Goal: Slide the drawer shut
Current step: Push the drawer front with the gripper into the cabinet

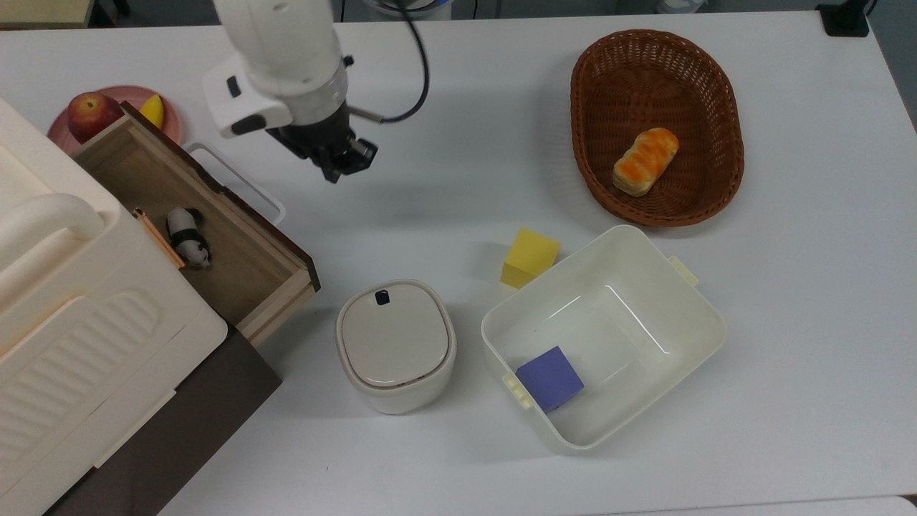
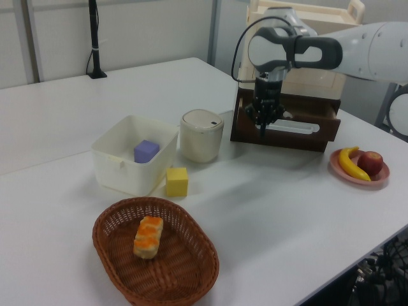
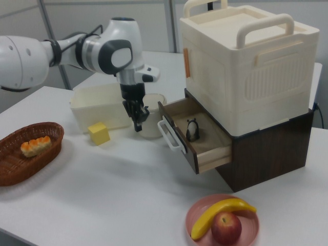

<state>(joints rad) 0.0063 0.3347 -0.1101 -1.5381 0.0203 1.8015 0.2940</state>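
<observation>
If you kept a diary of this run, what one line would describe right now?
phase: approach | end effector: shut, empty, above table near handle | drawer: open, panda toy inside | contact: none

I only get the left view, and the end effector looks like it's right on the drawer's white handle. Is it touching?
Observer: No. In the top view the end effector is off to the top view's right of the handle, with bare table between them.
Operator: Is anything inside the drawer?
Observer: Yes. The right view shows a little panda toy standing on the drawer floor.
Operator: Is it open a lot?
Observer: Quite a lot. The top view shows a wide stretch of its wooden floor pulled out from under the cream cabinet.
</observation>
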